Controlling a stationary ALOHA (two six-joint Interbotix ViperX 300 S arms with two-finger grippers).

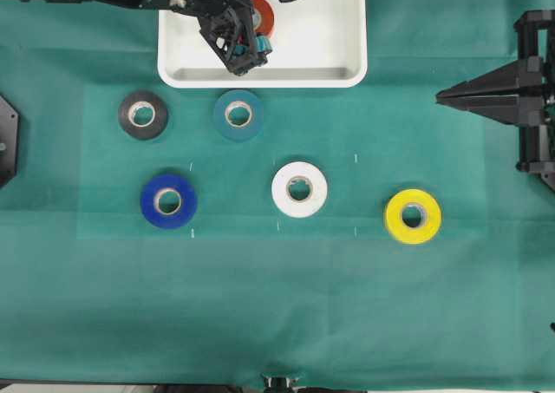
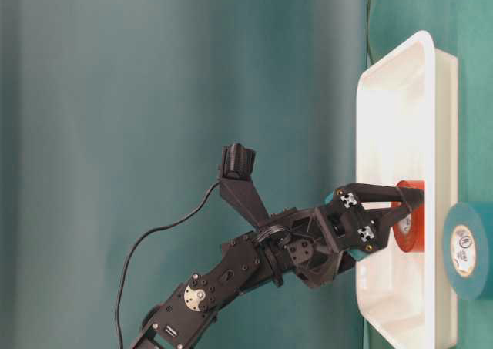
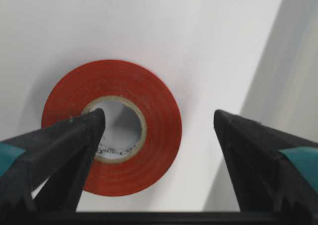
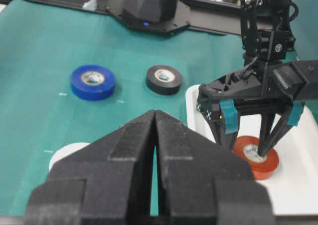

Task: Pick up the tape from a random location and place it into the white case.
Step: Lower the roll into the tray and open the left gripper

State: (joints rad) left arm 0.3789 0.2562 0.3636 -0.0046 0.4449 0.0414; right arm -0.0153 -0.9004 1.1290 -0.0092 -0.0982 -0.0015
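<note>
On a green cloth (image 1: 277, 306), the white case (image 1: 347, 37) sits at the far edge of the overhead view with the left arm reaching over it, while the right gripper (image 1: 451, 96) waits well apart at the right, its jaws pressed together with nothing between them. The left gripper (image 3: 159, 120) hangs just above the case floor with its jaws spread wide and gripping nothing: the wrist view shows one finger (image 3: 69, 145) standing over the hole of the tape (image 3: 149, 115) and the other clear of the roll's outer edge, over bare white plastic. The orange-red tape lies flat inside the case, near its left half and away from the rim. Five other rolls lie untouched on the cloth: black (image 1: 143, 114) and teal (image 1: 238, 114) just outside the case, blue (image 1: 168, 201), white (image 1: 299, 189) and yellow (image 1: 413, 216) nearer the camera. The step in hand looks like the release, with the placing all but done. The next move calls for a straight lift so the inner finger comes out of the core without catching the ring and dragging it, then a retreat of the arm away from the case.
</note>
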